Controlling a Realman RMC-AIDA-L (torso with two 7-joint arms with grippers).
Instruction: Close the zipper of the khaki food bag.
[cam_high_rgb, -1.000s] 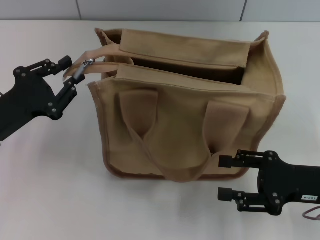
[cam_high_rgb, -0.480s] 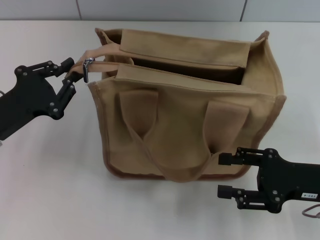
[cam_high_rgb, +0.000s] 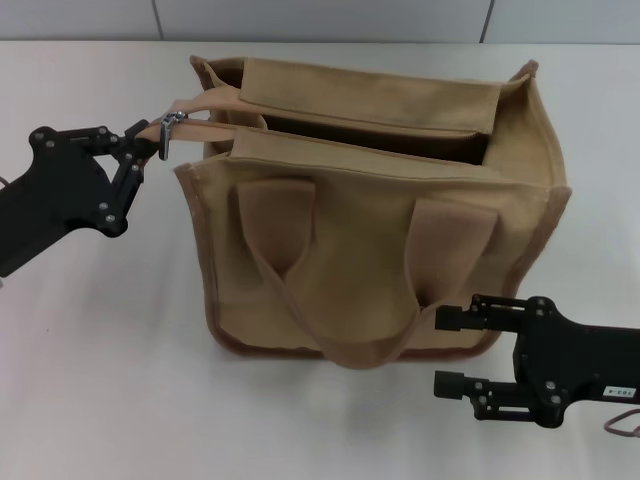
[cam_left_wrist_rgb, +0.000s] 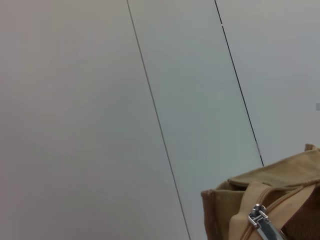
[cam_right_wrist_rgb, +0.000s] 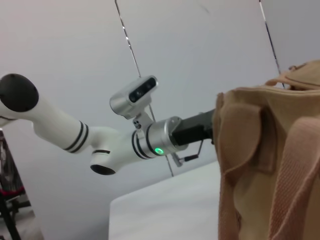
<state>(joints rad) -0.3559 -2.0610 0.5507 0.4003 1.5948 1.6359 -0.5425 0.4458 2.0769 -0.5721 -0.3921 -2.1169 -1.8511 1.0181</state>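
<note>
Here, one khaki food bag (cam_high_rgb: 375, 215) stands upright on the white worktop (cam_high_rgb: 100, 380), with two looped handles, of which the near one (cam_high_rgb: 340, 290) hangs down the front face. One zipper (cam_high_rgb: 205, 110) runs along the top; its mouth gapes open for most of the bag's length, and its tan tail sticks out past the bag's left end. One small silver pull tab (cam_high_rgb: 168, 133) hangs on that tail.

My left claw (cam_high_rgb: 138, 148) sits right at that tail, just beside the bag's upper left corner. Its fingers are drawn close together around the strip beside the tab, though I cannot tell whether they truly pinch it. From my left wrist, the tab (cam_left_wrist_rgb: 260, 222) shows close up against the tan corner of the bag.

My right claw (cam_high_rgb: 445, 350) rests low by the bag's front right bottom corner, its two fingers spread apart and holding nothing, the upper one just beside the brown edge trim.

From my right wrist, my own left arm (cam_right_wrist_rgb: 100, 145) reaches in behind the bag. A pale paneled wall (cam_high_rgb: 320, 18) backs the worktop.
</note>
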